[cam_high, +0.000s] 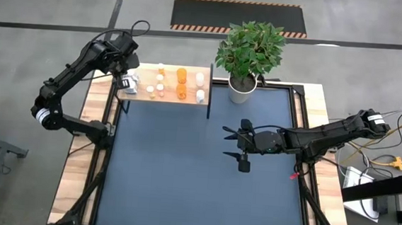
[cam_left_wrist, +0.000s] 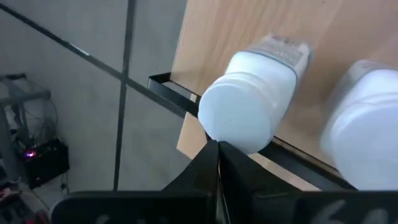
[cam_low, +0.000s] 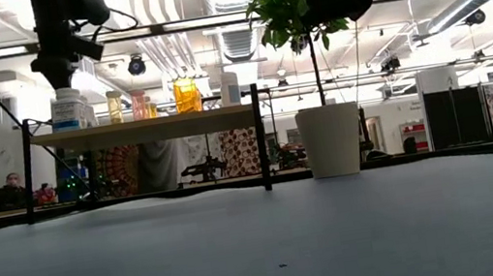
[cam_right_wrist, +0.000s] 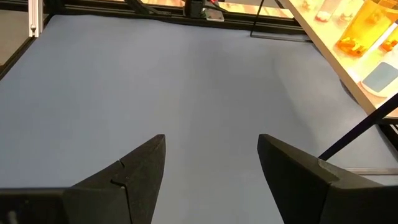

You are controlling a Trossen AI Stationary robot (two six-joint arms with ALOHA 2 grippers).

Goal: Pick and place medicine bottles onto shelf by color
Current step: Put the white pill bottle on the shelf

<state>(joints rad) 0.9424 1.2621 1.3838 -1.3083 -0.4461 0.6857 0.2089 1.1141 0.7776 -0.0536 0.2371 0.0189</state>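
The shelf (cam_high: pixel 168 96), a light wood board on black legs, stands at the table's far left. On it stand white bottles (cam_high: pixel 200 78) and orange bottles (cam_high: pixel 182 74), with several smaller ones (cam_high: pixel 161 68) between them. A larger white bottle (cam_left_wrist: pixel 249 106) stands upright at the shelf's left end, a second white one (cam_left_wrist: pixel 367 130) close beside it. My left gripper (cam_left_wrist: pixel 217 152) is shut and slants down just above that bottle's cap. My right gripper (cam_high: pixel 229 143) hovers open over the middle of the blue table, nothing between its fingers. My left gripper's shut fingertips (cam_left_wrist: pixel 214 158) stand at the rim of the white bottle's cap (cam_left_wrist: pixel 233 127), coming slanting down from above. Whether they touch the cap, I cannot tell. The bottle stands upright on the shelf's left end, near the black frame.
A white pot with a green plant (cam_high: pixel 242 90) stands just right of the shelf at the far edge. The blue tabletop (cam_high: pixel 182 175) stretches bare between the arms and toward the near edge. The shelf's black frame bar (cam_left_wrist: pixel 177 90) runs beside the bottle.
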